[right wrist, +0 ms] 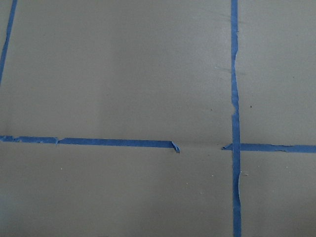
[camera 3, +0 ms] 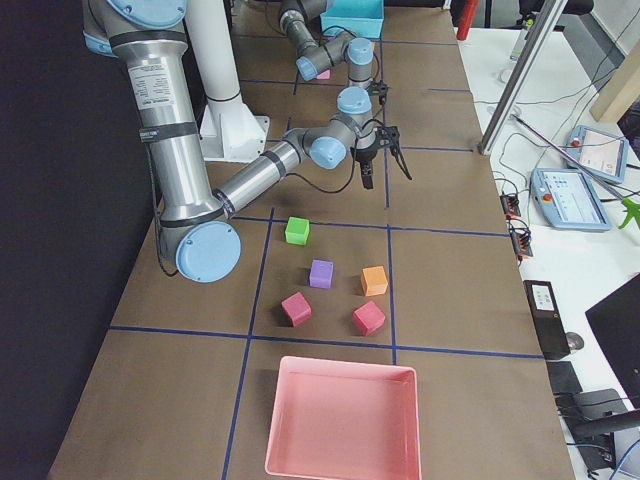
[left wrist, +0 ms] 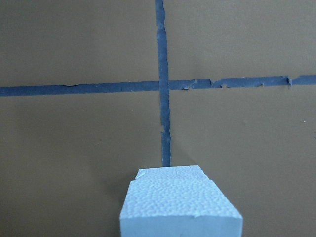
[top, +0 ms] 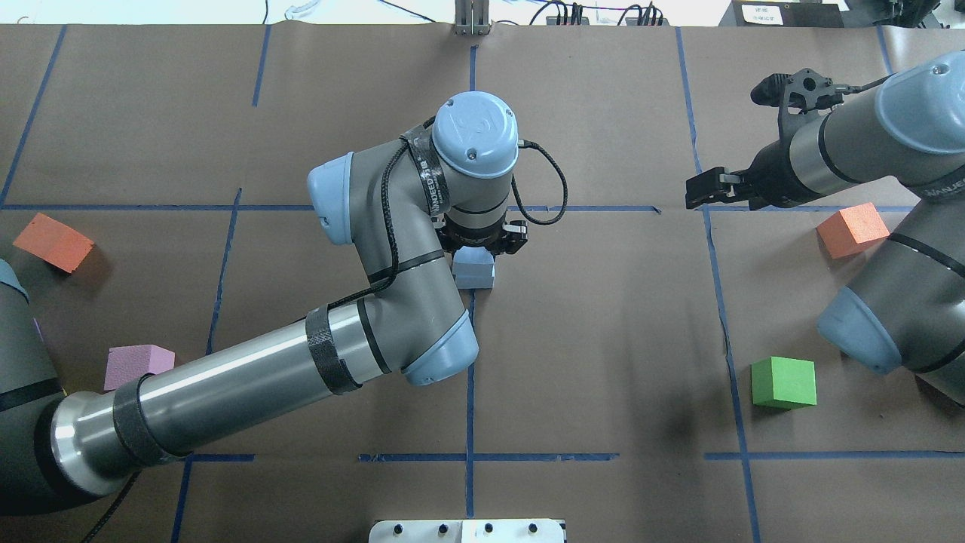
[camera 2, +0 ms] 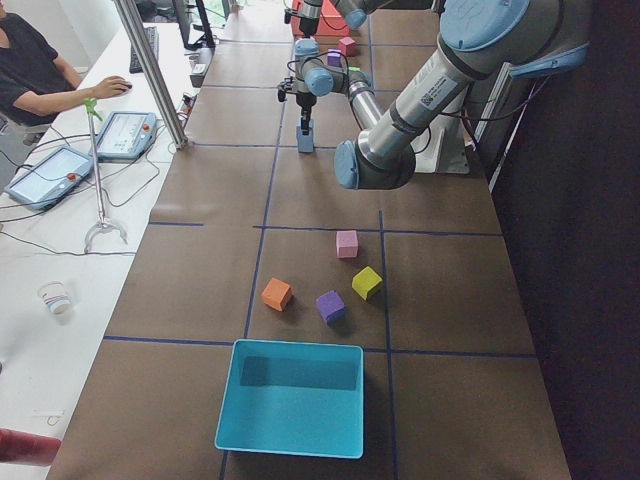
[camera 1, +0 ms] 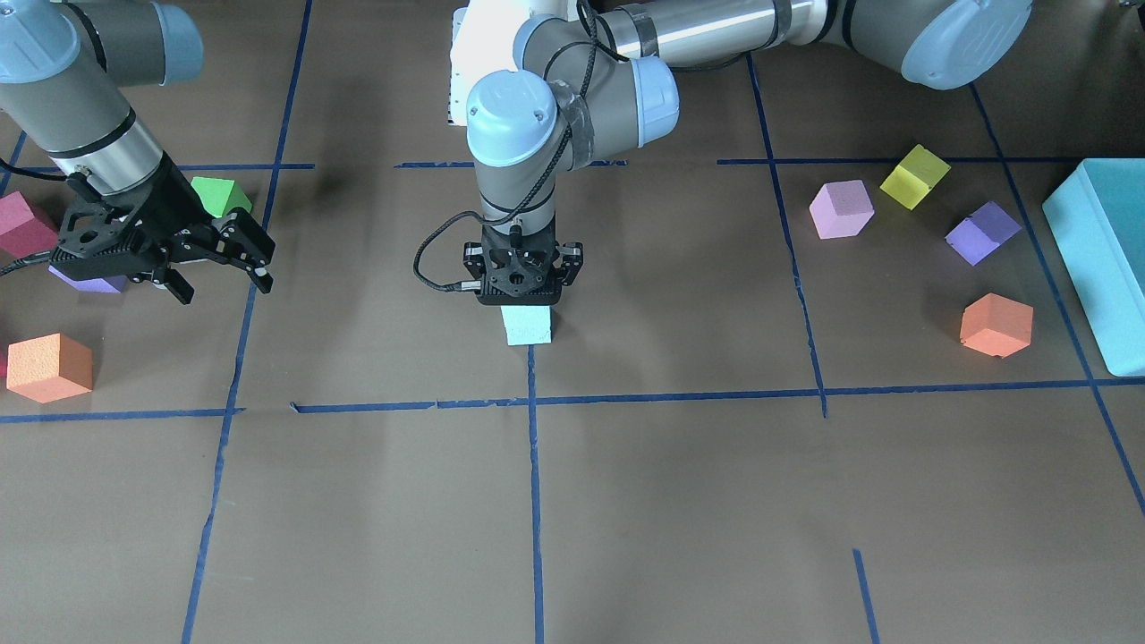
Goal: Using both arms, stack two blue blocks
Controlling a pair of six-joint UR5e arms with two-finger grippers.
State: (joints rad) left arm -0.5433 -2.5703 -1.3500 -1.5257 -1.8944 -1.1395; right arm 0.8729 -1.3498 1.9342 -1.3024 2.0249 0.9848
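A pale blue block [camera 1: 528, 326] [top: 474, 271] sits at the table's centre on a blue tape line. My left gripper [camera 1: 521, 291] [top: 482, 240] points straight down onto it, jaws narrowed and shut on its top part. The left wrist view shows its foam top [left wrist: 180, 195] close below, with no fingers in frame. In the exterior left view the blue shape [camera 2: 305, 138] under the gripper stands about two cubes tall; I cannot make out a seam. My right gripper [camera 1: 225, 286] [top: 722, 147] [camera 3: 386, 178] hovers open and empty, well off to the robot's right.
Near the right arm lie green [camera 1: 219, 195], orange [camera 1: 49, 367], purple [camera 1: 89, 283] and magenta [camera 1: 22, 224] cubes. On the left side lie pink [camera 1: 841, 208], yellow [camera 1: 914, 176], purple [camera 1: 982, 233] and orange [camera 1: 996, 324] cubes beside a teal box [camera 1: 1100, 259]. A pink tray [camera 3: 345, 420] sits at the right end.
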